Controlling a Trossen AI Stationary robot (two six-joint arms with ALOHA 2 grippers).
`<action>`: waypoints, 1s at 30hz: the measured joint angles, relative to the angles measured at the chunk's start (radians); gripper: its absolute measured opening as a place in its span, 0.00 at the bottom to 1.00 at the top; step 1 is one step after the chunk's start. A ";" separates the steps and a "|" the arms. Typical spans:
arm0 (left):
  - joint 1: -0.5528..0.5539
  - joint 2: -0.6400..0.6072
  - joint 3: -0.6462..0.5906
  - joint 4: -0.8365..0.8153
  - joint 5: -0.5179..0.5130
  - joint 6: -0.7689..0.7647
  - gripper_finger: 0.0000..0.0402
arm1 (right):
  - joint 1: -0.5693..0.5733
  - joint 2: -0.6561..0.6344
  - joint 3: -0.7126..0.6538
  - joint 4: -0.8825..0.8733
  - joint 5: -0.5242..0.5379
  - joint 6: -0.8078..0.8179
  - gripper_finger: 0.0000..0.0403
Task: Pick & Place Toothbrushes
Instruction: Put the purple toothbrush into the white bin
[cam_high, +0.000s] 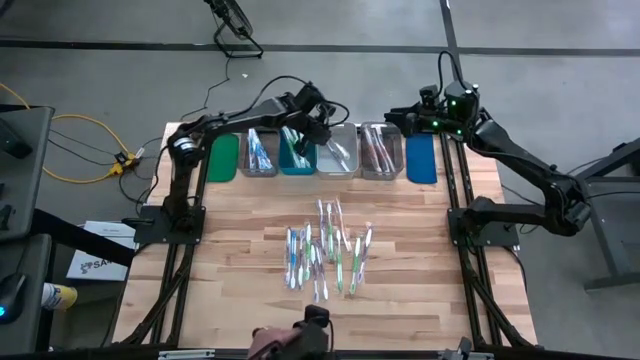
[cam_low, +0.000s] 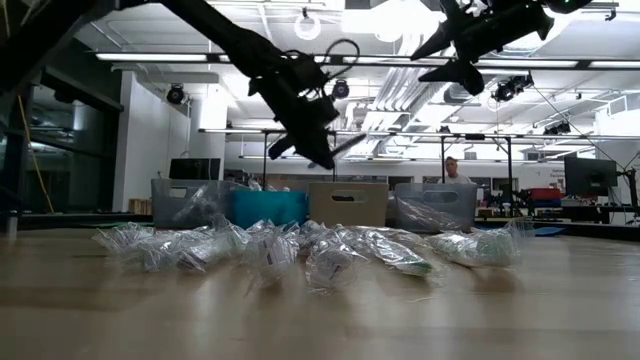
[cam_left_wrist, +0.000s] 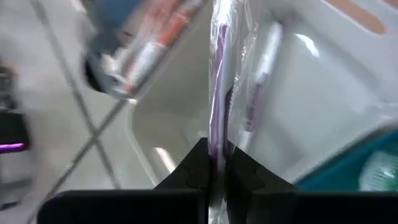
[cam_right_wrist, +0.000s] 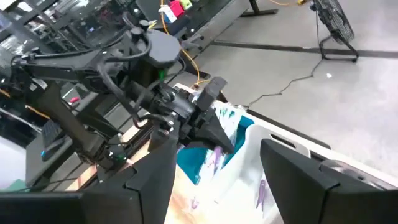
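the left gripper (cam_left_wrist: 214, 167), clamped on a wrapped purple toothbrush (cam_left_wrist: 217, 93), hangs over the far white bin (cam_high: 336, 152); the right gripper (cam_right_wrist: 214, 180) gapes, empty, above the far bins.

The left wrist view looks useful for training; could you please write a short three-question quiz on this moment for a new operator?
1. True or false: the left gripper is shut on a wrapped purple toothbrush.
2. Over which does that gripper hang? A) the clear bin B) the blue bin C) the pile of toothbrushes
3. Fill in: the right gripper is ____ and holds nothing.

Key: 1 true; 2 A; 3 open.
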 joint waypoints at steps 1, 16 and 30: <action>0.000 0.016 0.025 -0.025 -0.002 0.012 0.03 | 0.000 0.000 0.000 -0.002 0.000 0.010 0.56; -0.050 0.145 0.168 -0.112 -0.162 0.152 0.05 | 0.001 0.000 0.000 -0.006 0.072 0.018 0.56; -0.066 0.143 0.168 -0.101 -0.253 0.168 0.16 | 0.001 0.001 0.000 -0.021 0.073 -0.012 0.56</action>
